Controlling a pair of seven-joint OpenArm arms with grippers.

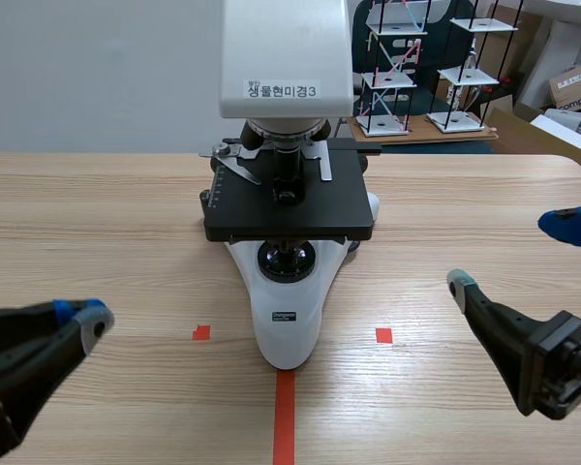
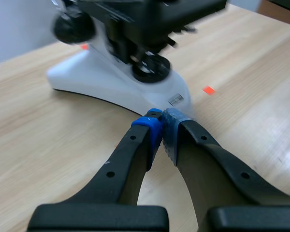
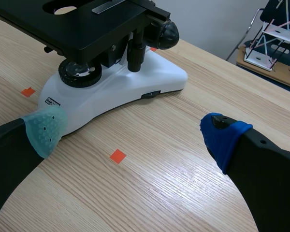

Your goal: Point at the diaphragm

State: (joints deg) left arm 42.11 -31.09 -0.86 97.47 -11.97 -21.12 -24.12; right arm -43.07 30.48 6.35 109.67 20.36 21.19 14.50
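A white microscope [image 1: 285,325] with a black stage [image 1: 289,208] stands at the middle of the table. The diaphragm sits under the stage, above the round lamp lens [image 1: 287,260], and is mostly hidden in the scene view. In the right wrist view it shows only as a dark part [image 3: 110,52] in the stage's shadow. My left gripper [image 1: 89,320] is low at the near left, shut on nothing, with its tips [image 2: 159,124] well to the left of the microscope's base [image 2: 111,87]. My right gripper [image 1: 513,254] is open at the near right, well clear of the base [image 3: 135,82].
Wire shelf models [image 1: 416,68] and cardboard boxes [image 1: 576,82] stand beyond the table's far right edge. Bare wood lies on both sides of the microscope.
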